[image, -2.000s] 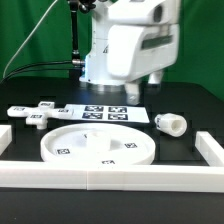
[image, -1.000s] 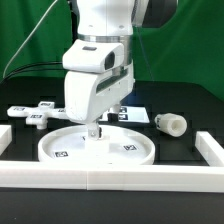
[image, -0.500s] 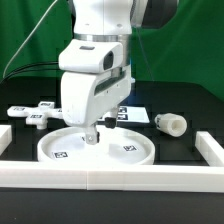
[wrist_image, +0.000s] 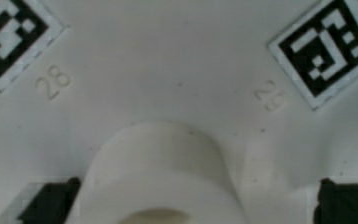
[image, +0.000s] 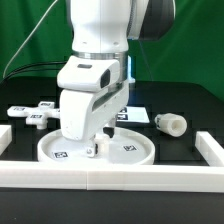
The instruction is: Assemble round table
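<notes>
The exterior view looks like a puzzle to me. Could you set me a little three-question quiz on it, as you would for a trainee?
1. True or false: the short leg lies on its side on the table, apart from the round disc.
2. Which thing is the claw directly above?
A the cross-shaped foot
B the round disc
C the marker board
3. Fill in: the wrist view shows parts of ___ square tags on the white surface under the claw.

Key: 1 true; 2 B; 3 two.
</notes>
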Controlling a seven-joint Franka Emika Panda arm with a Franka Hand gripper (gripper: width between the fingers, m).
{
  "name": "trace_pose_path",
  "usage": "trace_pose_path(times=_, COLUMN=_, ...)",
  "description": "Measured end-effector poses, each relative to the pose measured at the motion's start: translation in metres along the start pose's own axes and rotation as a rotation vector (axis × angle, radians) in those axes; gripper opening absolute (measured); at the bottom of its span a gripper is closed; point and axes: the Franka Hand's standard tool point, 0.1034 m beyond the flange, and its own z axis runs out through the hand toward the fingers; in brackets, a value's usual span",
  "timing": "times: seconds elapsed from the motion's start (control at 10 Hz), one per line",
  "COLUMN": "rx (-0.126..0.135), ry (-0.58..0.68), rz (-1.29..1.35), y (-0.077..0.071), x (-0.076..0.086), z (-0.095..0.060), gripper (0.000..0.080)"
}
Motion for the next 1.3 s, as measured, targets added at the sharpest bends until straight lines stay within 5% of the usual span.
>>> trace_pose_path(times=0.2, rx=0.0, ry=0.0, rz=0.0, y=0.0, x=0.001, z=0.0, gripper=0.0649)
trace_pose_path(times=0.4, rx=-0.001, ry=0.001, rz=0.0, y=0.0, x=0.001, z=0.0, gripper=0.0404)
trace_pose_path(times=1.0, rx=-0.002, ry=0.001, rz=-0.005, y=0.0, x=0.002, z=0.0, gripper=0.0407)
trace_pose_path(times=1.3, rx=-0.009, ry=0.009, rz=-0.046, y=0.001, x=0.024, z=0.0, gripper=0.0407)
